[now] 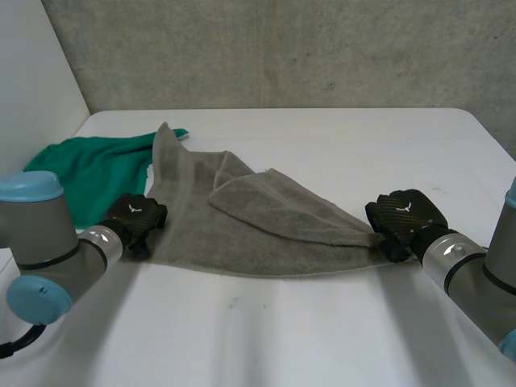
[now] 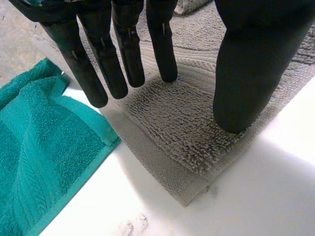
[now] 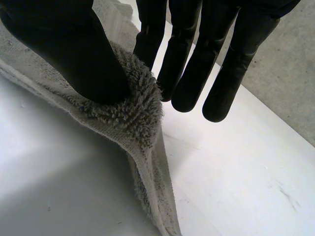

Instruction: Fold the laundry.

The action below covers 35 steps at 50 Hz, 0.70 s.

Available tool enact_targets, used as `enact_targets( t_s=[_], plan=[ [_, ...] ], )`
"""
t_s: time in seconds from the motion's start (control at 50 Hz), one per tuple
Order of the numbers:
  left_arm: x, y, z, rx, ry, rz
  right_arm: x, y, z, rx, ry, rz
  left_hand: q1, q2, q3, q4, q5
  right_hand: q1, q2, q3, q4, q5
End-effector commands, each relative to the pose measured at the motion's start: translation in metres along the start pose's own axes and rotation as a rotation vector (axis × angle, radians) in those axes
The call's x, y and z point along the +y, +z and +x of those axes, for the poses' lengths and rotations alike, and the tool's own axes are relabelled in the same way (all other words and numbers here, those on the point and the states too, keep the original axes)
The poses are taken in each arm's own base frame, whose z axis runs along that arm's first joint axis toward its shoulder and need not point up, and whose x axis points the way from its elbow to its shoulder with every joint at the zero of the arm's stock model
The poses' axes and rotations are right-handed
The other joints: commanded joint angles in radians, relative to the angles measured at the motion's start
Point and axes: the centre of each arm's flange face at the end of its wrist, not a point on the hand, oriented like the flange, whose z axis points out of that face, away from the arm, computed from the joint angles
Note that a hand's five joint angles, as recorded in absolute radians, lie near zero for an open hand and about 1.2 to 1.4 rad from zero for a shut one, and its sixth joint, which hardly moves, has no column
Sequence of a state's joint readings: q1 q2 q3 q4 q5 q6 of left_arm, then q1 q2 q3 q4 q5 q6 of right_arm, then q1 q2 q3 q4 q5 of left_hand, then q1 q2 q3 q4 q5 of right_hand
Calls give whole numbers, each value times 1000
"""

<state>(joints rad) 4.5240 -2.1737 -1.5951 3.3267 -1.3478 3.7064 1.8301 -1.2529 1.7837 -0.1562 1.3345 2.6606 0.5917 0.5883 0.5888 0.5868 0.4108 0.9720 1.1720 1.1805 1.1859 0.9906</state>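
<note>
Under left robot hand (image 2: 251,64), grey towel (image 1: 242,238); right robot hand (image 3: 64,49) pinches corner.

A white table (image 1: 322,153) with rounded far corners, its top smooth and brightly lit, faint dark scuff marks (image 1: 232,302) near its front edge, a rough grey concrete wall (image 1: 282,48) just behind it, a plain white panel (image 1: 32,72) standing at its left side.

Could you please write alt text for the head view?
A grey towel, partly folded over, lies on a white table; the left hand is at its left corner, the right hand pinches its right corner. A green towel lies beside the left hand.
</note>
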Motion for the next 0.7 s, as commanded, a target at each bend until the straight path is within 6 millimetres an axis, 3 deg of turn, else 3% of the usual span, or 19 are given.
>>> enact_targets(
  t_s=[0.02,0.24,0.4,0.58,0.7],
  plan=[
    [-6,-10,-3,1,-9,-9,1,0,0,-1,0,-2,21,25,24,26,28,424,224,216,210,231],
    [-1,-13,0,14,-12,-29,2,0,-3,-8,-8,-6,-17,-14,-14,-12,-11,424,224,216,210,231],
    [0,-2,-5,0,-10,-25,3,0,-4,-11,-11,-8,24,27,27,29,30,424,224,216,210,231],
    [1,7,-5,-3,-6,-20,4,-1,-5,-14,-15,-12,191,195,194,196,198,424,224,216,210,231],
    [-3,9,-7,-9,-1,-3,4,-1,-5,-11,-16,-6,423,426,426,428,429,424,224,216,210,231]
  ],
)
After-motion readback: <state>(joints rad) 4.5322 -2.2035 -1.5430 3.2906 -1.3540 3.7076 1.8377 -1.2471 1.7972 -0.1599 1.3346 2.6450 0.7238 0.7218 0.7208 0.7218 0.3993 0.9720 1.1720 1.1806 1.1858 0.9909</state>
